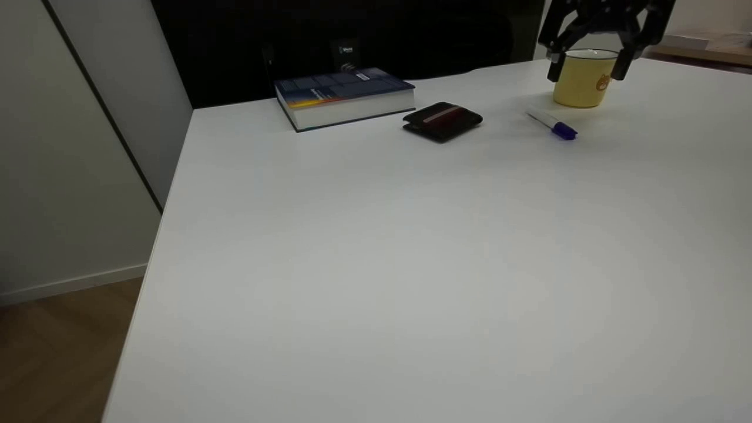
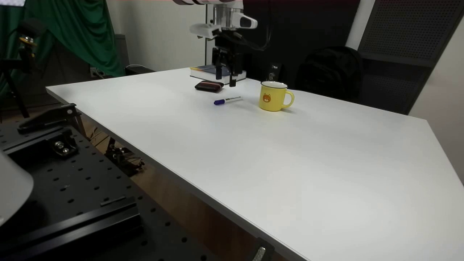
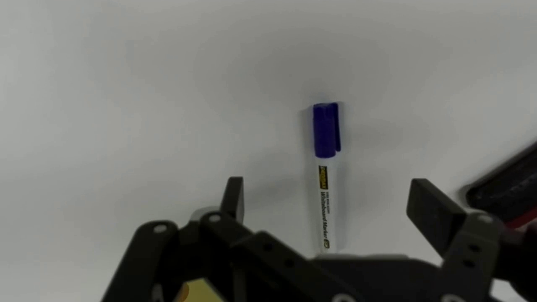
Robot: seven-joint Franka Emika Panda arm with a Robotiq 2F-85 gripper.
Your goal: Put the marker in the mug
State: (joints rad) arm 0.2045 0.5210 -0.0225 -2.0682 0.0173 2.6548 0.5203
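Note:
The marker, white with a dark blue cap, lies flat on the table in both exterior views. It also shows in the wrist view, its cap pointing up the picture. The yellow mug stands upright beside the marker, with a small bear mark and a handle visible in an exterior view. A corner of the mug shows in the wrist view. My gripper is open and empty above the table. In the wrist view the marker lies between the two spread fingertips, below them and apart.
A dark wallet lies near the marker and shows at the right edge of the wrist view. A thick blue book lies behind the wallet near the table's far edge. A black backpack stands beyond the table.

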